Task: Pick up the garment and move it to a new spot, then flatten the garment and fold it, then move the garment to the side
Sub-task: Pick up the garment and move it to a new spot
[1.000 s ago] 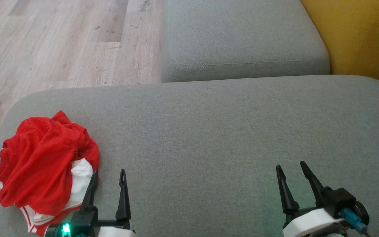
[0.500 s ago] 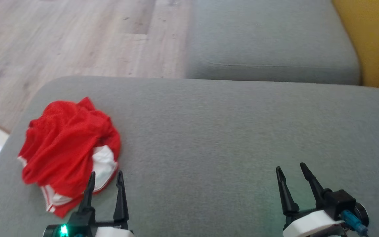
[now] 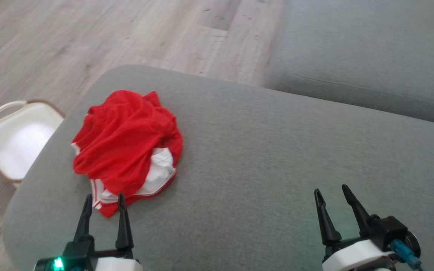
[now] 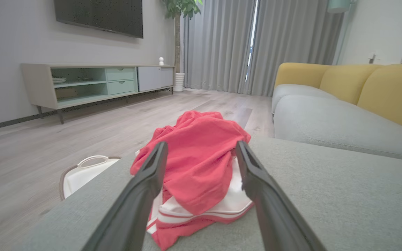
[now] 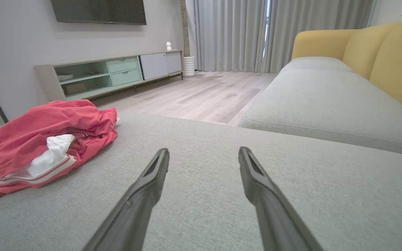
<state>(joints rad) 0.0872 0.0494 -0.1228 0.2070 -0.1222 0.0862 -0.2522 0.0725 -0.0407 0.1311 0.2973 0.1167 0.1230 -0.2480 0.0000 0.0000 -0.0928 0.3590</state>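
The garment (image 3: 126,139) is a crumpled red piece with white panels and striped trim, heaped on the left end of the grey couch cushion (image 3: 269,150). My left gripper (image 3: 104,197) stands open just short of its near edge, fingers pointing at it. In the left wrist view the garment (image 4: 197,157) fills the gap beyond the open left gripper (image 4: 201,148), apart from it. My right gripper (image 3: 330,192) is open over bare cushion far to the right. The right wrist view has the garment (image 5: 44,139) at its left and the open right gripper (image 5: 203,153) holding nothing.
A white basket (image 3: 17,139) with a brown rim sits on the wood floor (image 3: 89,37) beside the cushion's left end. A second grey seat (image 3: 371,56) lies beyond, with yellow backrests (image 4: 379,90). A TV cabinet (image 4: 96,82) stands along the far wall.
The head camera has swung left, so the garment sits nearer the picture's middle and the basket has come into view. Both grippers stay open; the left now points straight at the garment's near edge.
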